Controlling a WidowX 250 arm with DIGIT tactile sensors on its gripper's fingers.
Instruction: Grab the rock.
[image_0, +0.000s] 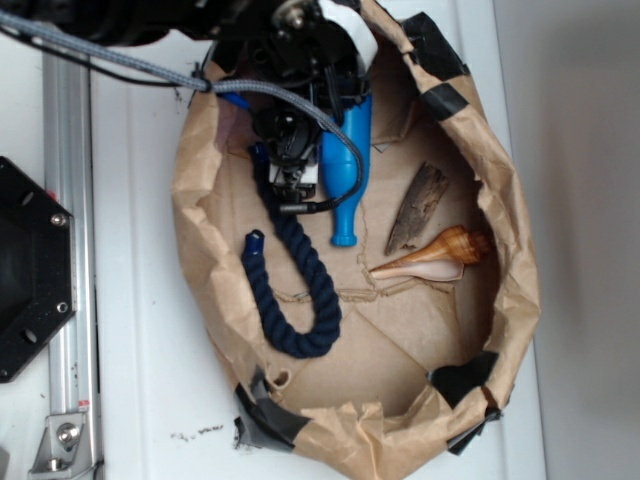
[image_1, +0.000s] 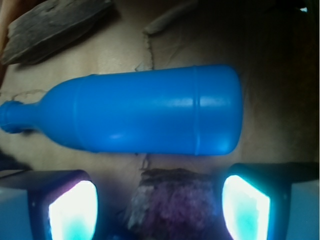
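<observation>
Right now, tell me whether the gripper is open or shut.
Open: in the wrist view the gripper fingers stand apart either side of the rock, not touching it.

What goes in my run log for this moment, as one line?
rock: between open gripper fingers, ungrasped | blue bottle: lying beyond
</observation>
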